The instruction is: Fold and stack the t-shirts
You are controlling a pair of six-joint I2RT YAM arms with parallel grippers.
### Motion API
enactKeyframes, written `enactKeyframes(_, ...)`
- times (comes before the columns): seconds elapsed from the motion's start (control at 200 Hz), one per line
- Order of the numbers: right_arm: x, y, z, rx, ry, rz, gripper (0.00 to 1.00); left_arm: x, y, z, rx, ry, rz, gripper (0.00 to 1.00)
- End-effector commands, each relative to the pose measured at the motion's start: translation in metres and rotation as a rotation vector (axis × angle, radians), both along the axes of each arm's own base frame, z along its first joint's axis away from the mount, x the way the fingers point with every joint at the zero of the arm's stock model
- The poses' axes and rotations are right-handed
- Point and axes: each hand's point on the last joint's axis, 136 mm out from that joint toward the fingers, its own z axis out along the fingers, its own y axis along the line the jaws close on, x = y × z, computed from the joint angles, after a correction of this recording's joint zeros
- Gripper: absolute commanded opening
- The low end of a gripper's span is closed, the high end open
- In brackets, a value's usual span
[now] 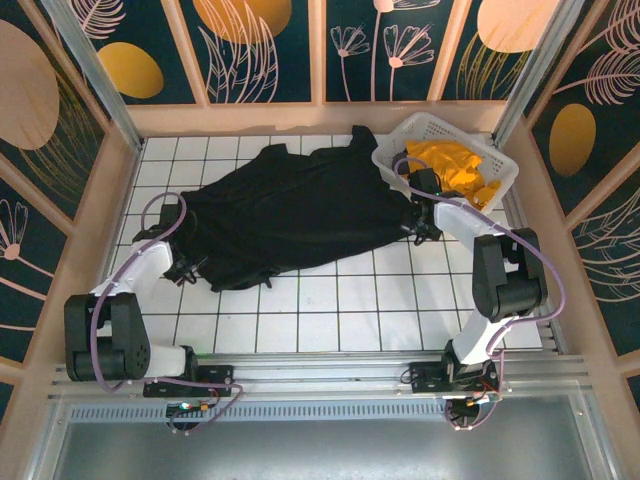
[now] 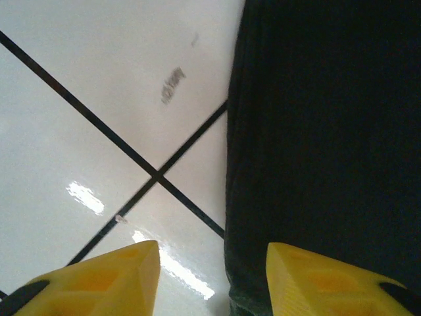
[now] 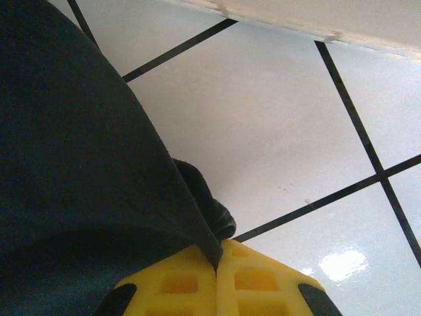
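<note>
Black shirt (image 1: pixel 290 215) runs left-right; left fingers (image 1: pixel 187 268) apart astride its edge (one over worktop (image 1: pixel 330 310)), right fingers (image 3: pixel 217 263) pinch far end

A white lattice basket (image 1: pixel 440 125) stands just beyond the right pincer (image 1: pixel 420 228), on the white tiled surface (image 1: pixel 330 320). Below the left pincer (image 2: pixel 212 249), two dark grout lines (image 2: pixel 155 174) cross on glossy tile, with a small grey smudge (image 2: pixel 172 85) farther ahead.
</note>
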Motion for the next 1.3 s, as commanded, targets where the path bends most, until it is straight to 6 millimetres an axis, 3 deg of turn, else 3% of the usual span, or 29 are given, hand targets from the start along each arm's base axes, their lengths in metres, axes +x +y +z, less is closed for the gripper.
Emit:
enactKeyframes(0.0,0.002,0.006,0.003,0.005,0.011,0.021,0.0,-0.001,-0.01,-0.005,-0.061,-0.015,-0.012,0.43)
enactKeyframes(0.125,0.002,0.007,0.002,0.005,0.013,0.024,0.0,-0.002,-0.012,-0.011,-0.072,0.009,-0.019,0.34)
enactKeyframes(0.34,0.003,0.009,0.0,0.006,0.02,0.026,0.0,-0.004,-0.008,-0.013,-0.049,0.006,-0.011,0.32)
enactKeyframes(0.786,0.006,0.013,-0.002,0.011,0.022,0.032,0.0,0.007,-0.023,-0.031,-0.136,-0.017,-0.027,0.41)
enactKeyframes(0.921,0.006,0.014,-0.001,0.014,0.02,0.032,0.0,0.013,-0.028,-0.037,-0.168,-0.019,-0.029,0.34)
enactKeyframes(1.001,0.007,0.018,-0.001,0.02,0.015,0.042,0.0,0.016,-0.029,-0.036,-0.173,-0.029,-0.031,0.24)
enactKeyframes(1.086,0.016,0.041,0.009,0.012,-0.027,0.146,0.0,0.022,-0.024,-0.026,-0.148,-0.062,-0.019,0.0)
enactKeyframes(1.226,0.036,0.1,0.033,-0.061,-0.099,0.353,0.0,0.039,-0.011,0.008,-0.084,-0.151,0.034,0.0)
enactKeyframes(1.296,0.049,0.116,0.038,-0.062,-0.127,0.37,0.0,0.047,-0.008,0.022,-0.081,-0.194,0.057,0.0)
